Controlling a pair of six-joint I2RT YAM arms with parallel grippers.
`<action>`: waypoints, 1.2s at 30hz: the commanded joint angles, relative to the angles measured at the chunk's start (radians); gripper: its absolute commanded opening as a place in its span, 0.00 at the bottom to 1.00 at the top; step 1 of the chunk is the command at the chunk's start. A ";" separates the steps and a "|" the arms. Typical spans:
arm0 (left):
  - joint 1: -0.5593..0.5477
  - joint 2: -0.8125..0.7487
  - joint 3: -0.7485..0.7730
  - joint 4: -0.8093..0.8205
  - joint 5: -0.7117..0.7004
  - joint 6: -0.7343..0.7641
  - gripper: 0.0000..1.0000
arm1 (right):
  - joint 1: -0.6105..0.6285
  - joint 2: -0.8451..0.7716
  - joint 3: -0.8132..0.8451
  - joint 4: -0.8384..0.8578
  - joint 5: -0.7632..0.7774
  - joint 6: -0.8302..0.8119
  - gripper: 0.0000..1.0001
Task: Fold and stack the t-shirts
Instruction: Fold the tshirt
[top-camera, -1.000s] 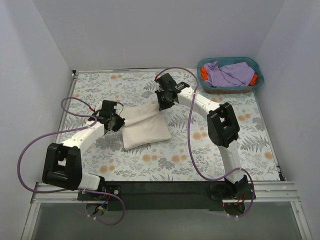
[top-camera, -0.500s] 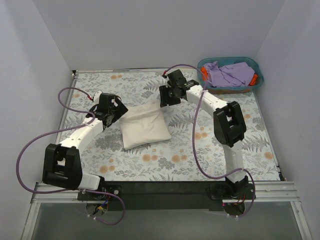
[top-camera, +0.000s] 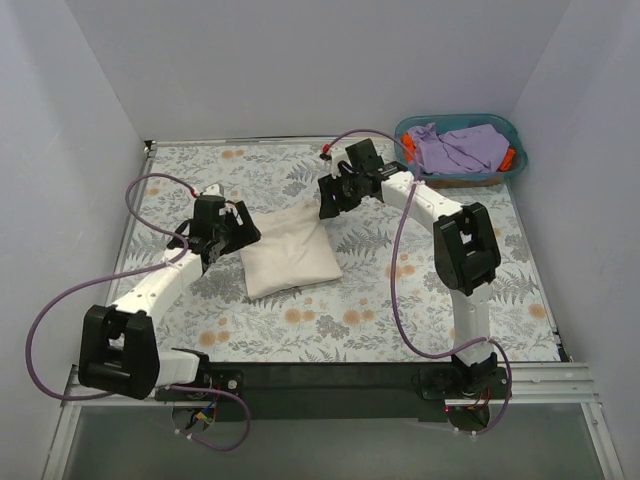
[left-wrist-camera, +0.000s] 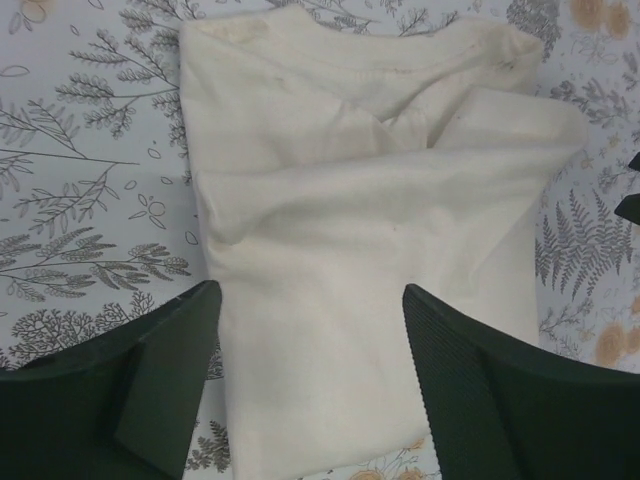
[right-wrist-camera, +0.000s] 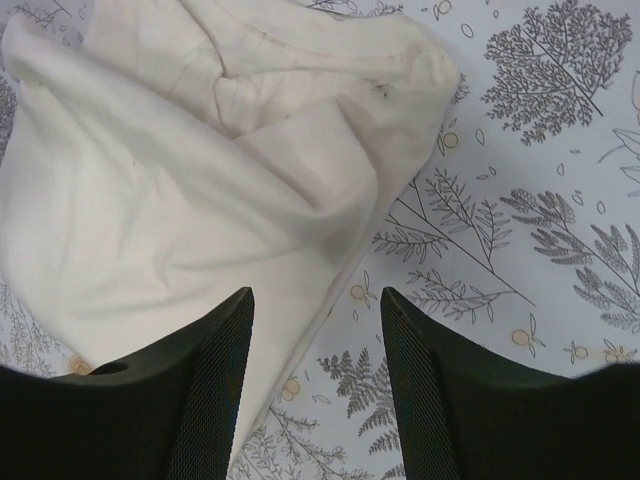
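A cream t-shirt (top-camera: 290, 250) lies folded in a rough rectangle on the patterned table, with its collar end towards the back. My left gripper (top-camera: 240, 233) hovers at its left edge, open. In the left wrist view the shirt (left-wrist-camera: 370, 230) fills the space under the left gripper (left-wrist-camera: 310, 295), and nothing is pinched. Just past the far right corner of the shirt, my right gripper (top-camera: 331, 203) is open. The right wrist view shows the right gripper (right-wrist-camera: 315, 297) above the shirt's edge (right-wrist-camera: 200, 210), holding nothing. A lavender garment (top-camera: 455, 148) and an orange one (top-camera: 408, 148) lie in the basket.
The teal plastic basket (top-camera: 455, 119) stands at the back right corner of the table. White walls close in the left, back and right sides. Purple cables loop from both arms over the floral tablecloth (top-camera: 400, 300).
Both grippers opened and let go of the cream shirt. The right gripper rose slightly. The left gripper stayed at the shirt's left edge. The shirt settled flat.
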 joint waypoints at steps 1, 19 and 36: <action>0.002 0.065 0.037 0.022 0.084 0.063 0.61 | -0.011 0.052 0.045 0.037 -0.097 -0.076 0.52; 0.062 0.441 0.171 0.039 -0.099 -0.174 0.20 | -0.074 0.265 0.207 0.103 -0.069 0.112 0.40; 0.076 0.234 0.195 -0.041 0.015 -0.176 0.66 | -0.066 0.071 0.079 0.270 -0.466 0.258 0.37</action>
